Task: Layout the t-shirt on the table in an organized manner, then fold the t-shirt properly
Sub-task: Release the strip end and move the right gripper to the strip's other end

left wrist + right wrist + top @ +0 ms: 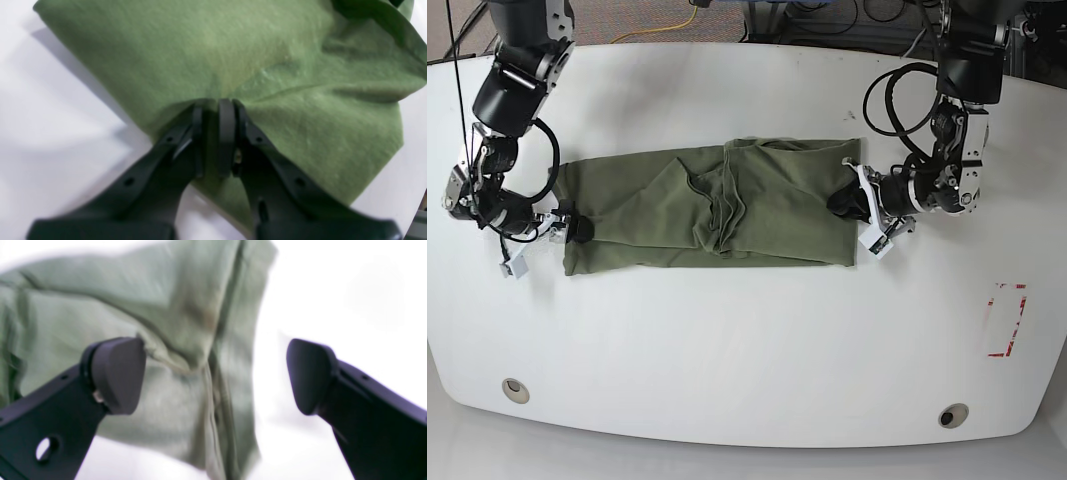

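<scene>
Two arms are in my control, and I log each view in turn.

Left wrist view: I see the left gripper [215, 138] with its fingers [227, 133] drawn almost together, a fold of the t-shirt [253, 66] pinched between them. The olive fabric gathers into creases at the pinch point and spreads away over the table [60, 133].

Right wrist view: I see the right gripper [215, 376] with its jaws spread wide. One pad lies over the fabric; the other sits over bare white surface. The t-shirt [173, 320] hem runs through the gap between them. The picture is blurred, so I cannot confirm whether either pad touches the cloth; nothing is clamped.

Base view: I see the t-shirt [712, 205] lying as a long flat band across the middle of the table [747, 350], with a bunched ridge of folds near its centre. The left gripper [847, 203] meets one short end of the band; the right gripper [577, 228] sits at the other end. A red tape rectangle [1008, 320] lies near the table's edge on the left arm's side. Two round grommet holes [515, 388] sit near the front edge.
</scene>
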`<control>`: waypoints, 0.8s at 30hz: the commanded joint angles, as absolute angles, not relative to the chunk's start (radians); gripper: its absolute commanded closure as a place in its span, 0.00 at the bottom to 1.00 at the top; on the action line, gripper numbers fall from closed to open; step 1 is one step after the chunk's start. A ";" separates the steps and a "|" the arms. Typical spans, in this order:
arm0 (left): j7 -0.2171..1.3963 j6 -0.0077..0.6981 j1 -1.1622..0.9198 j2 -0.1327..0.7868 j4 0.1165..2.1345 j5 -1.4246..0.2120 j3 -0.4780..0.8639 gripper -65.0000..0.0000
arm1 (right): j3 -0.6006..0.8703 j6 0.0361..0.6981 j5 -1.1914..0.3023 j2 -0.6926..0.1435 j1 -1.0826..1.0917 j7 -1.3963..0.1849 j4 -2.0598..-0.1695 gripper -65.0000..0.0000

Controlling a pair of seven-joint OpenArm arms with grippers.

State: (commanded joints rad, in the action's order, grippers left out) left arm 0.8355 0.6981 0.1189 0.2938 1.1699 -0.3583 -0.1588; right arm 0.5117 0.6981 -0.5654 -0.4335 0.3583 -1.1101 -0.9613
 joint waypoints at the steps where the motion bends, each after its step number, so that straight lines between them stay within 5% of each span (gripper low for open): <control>1: 0.835 0.698 0.119 0.294 1.170 -0.358 -0.159 0.93 | 0.512 0.698 -0.562 -0.437 0.363 -1.106 -0.932 0.00; 24: 0.837 0.698 0.119 0.294 1.171 -0.358 -0.159 0.93 | 0.510 0.698 -0.561 -0.282 0.268 -1.190 -1.026 0.00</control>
